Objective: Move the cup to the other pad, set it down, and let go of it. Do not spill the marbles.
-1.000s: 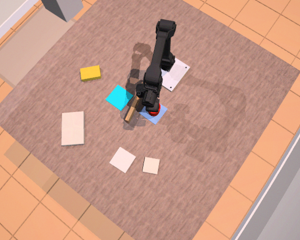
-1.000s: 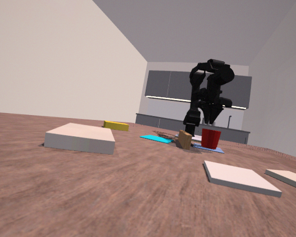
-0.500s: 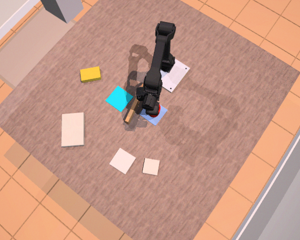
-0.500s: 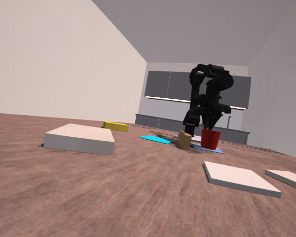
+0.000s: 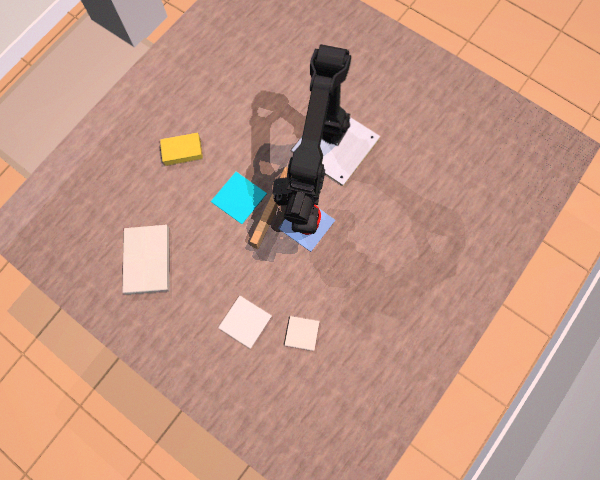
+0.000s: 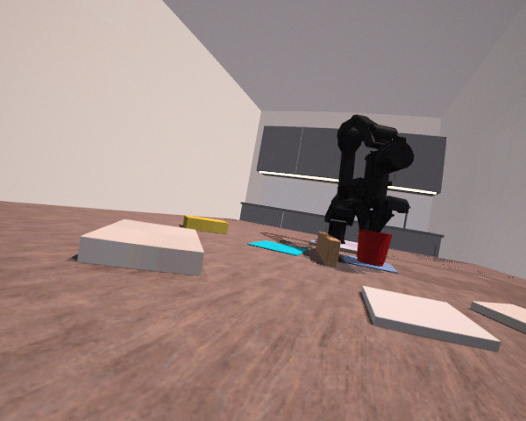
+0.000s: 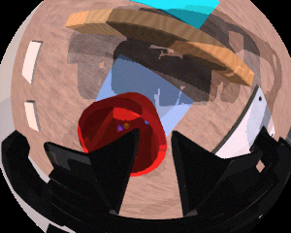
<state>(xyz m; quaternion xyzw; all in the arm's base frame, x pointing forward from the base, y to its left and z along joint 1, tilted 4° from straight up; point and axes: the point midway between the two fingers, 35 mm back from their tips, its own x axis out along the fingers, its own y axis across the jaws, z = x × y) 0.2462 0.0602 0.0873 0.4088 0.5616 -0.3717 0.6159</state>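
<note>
Even bright light, soft overlapping shadows, fisheye wrist view.

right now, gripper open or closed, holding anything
gripper: partly open, holding nothing; its fingers hang just above the red cup, which stands ungripped on the light blue pad.

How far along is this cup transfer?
Early. Nothing is done: the red cup sits upright on the pale blue pad. The open hand hangs above its rim, gripping nothing. Left: grasp, carry past the wooden block to the cyan pad, release.
</note>
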